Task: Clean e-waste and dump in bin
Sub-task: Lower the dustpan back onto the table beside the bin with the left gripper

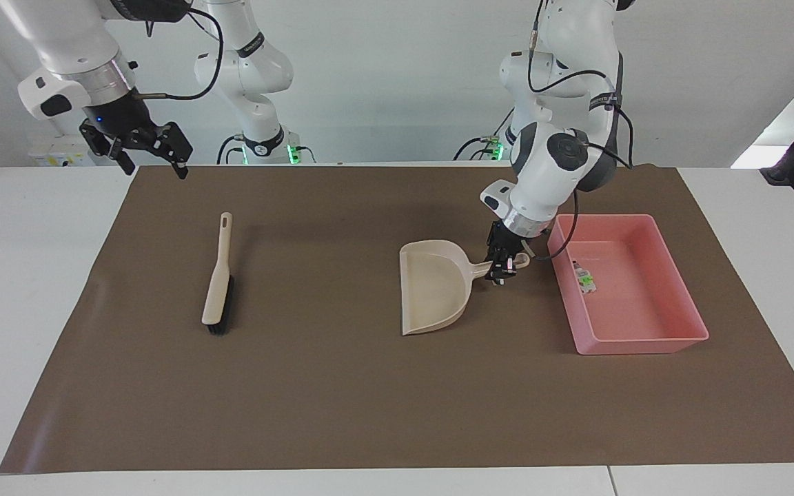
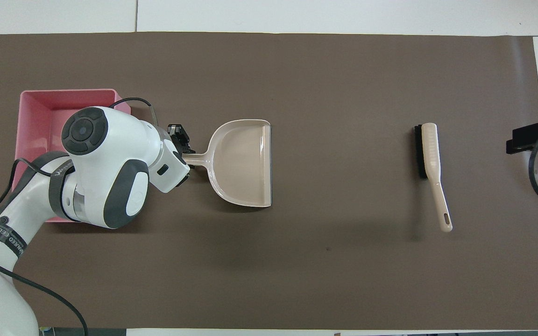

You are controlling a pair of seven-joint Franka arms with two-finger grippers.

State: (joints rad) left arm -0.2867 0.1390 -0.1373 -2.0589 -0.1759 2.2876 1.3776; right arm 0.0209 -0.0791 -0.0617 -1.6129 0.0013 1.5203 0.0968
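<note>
The e-waste [image 1: 583, 277] already lies in the pink bin [image 1: 673, 339] at the left arm's end of the bench, though only the white, green-marked piece is plain to see; the dark block may be beside it. What seems left is releasing the empty dustpan [image 1: 435, 289], whose handle the left gripper [image 1: 502, 271] pinches with fingers partly closed. The right gripper [image 1: 152, 153] waits with fingers spread, raised over the mat's edge above the brush [image 1: 218, 282]. Nothing stands in the way.
</note>
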